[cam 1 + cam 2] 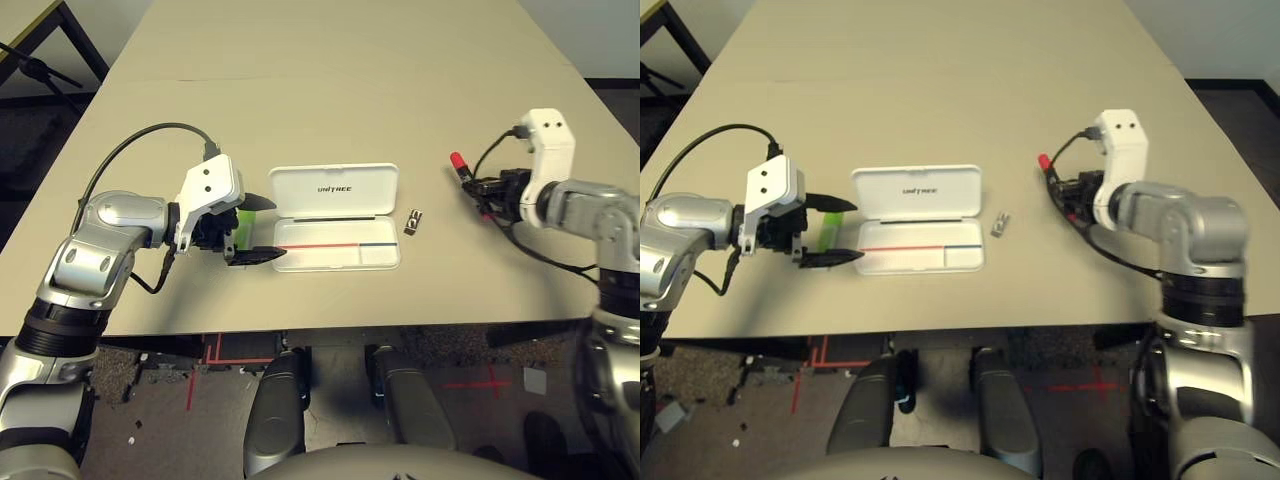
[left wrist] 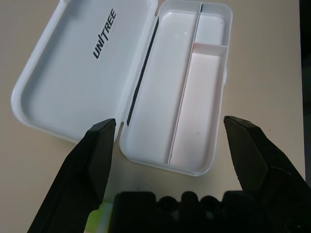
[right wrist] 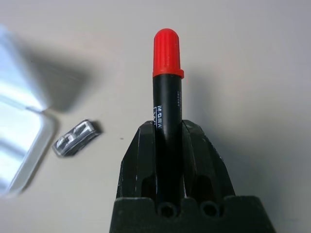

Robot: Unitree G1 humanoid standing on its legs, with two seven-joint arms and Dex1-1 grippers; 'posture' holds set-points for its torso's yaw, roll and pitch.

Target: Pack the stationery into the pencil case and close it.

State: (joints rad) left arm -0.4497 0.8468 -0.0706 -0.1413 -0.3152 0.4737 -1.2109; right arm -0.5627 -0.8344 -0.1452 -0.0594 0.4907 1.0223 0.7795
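The white pencil case (image 1: 335, 190) lies open mid-table, its "UNITREE" lid on the far side and its tray (image 2: 199, 97) with the red-and-blue stripe on the near side. My left gripper (image 1: 262, 230) stands open at the case's left end, its fingers spread about as wide as the case's tray. The light-green stick (image 1: 243, 222) lies on the table under that gripper, not gripped. The small black-and-silver clip (image 1: 413, 222) rests just right of the case. Further right, my right gripper (image 1: 480, 187) is shut on the red marker (image 3: 167, 73), whose red cap points away from the wrist.
The tan table (image 1: 330, 80) stretches far behind the case. Black cables run from both wrists. The table's near edge lies a little in front of the case. A dark stand (image 1: 40, 70) sits off the table's far left corner.
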